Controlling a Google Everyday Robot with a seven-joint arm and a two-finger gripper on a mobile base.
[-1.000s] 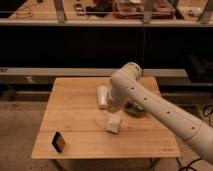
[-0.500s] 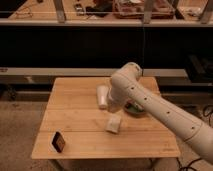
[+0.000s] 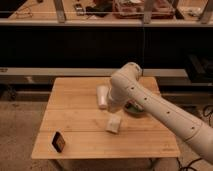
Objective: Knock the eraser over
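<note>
Eraser: a small black slab [image 3: 59, 141] with an orange-brown face, standing on its edge near the front left corner of the wooden table [image 3: 75, 112], with nothing touching it.
Arm: a pale arm [image 3: 160, 110] enters from the lower right, rises to a rounded elbow above the table's middle, then bends down toward the tabletop.
Gripper: the pale, block-shaped gripper [image 3: 114, 123] sits high over the table's centre, well apart from the eraser and to its right. Whether it is clenched or released cannot be told.
White cup: lies on its side [image 3: 102, 96] behind the gripper, just beside the arm.
Dark dish: partly hidden [image 3: 136, 108] behind the arm.
</note>
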